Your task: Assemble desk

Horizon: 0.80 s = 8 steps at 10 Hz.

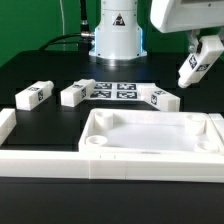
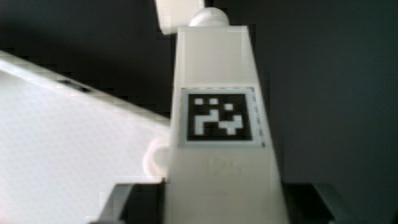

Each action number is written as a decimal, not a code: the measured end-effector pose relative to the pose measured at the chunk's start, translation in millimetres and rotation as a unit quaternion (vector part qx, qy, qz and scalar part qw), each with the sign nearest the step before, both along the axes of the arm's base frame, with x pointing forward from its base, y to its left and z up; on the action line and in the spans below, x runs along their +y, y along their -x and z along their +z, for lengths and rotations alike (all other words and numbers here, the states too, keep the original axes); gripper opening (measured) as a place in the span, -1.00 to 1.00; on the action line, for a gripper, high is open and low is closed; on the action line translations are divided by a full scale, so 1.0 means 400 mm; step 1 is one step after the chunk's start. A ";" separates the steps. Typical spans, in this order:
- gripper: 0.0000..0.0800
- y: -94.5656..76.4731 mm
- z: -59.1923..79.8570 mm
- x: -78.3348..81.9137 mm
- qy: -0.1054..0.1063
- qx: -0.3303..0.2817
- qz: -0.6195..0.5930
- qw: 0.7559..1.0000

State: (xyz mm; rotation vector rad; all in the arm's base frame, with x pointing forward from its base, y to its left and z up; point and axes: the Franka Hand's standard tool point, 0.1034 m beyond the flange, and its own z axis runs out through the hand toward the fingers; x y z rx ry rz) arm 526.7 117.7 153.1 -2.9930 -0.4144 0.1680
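The white tray-like desk top (image 1: 150,135) lies at the front of the table, with rounded recesses at its corners. My gripper (image 1: 202,52) is shut on a white square-section leg (image 1: 192,69) and holds it tilted in the air above the top's far right corner. In the wrist view the held leg (image 2: 221,110) runs straight out from between the fingers (image 2: 134,200), its tag facing the camera, with the desk top's edge (image 2: 71,130) below it. Three more tagged legs lie behind the top: one at the exterior view's left (image 1: 33,95), one (image 1: 78,92), and one (image 1: 163,99).
The marker board (image 1: 115,91) lies flat behind the desk top between the loose legs. A long white border rail (image 1: 60,160) runs along the front, with a white block (image 1: 7,122) at its left end. The robot's base (image 1: 117,40) stands at the back.
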 end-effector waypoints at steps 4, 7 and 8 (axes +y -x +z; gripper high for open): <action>-0.27 -0.038 -0.007 -0.020 -0.011 -0.135 -0.019 0.991; -0.27 -0.071 -0.023 -0.050 -0.025 -0.157 -0.033 0.987; -0.27 -0.121 -0.018 -0.056 -0.030 -0.167 -0.036 0.985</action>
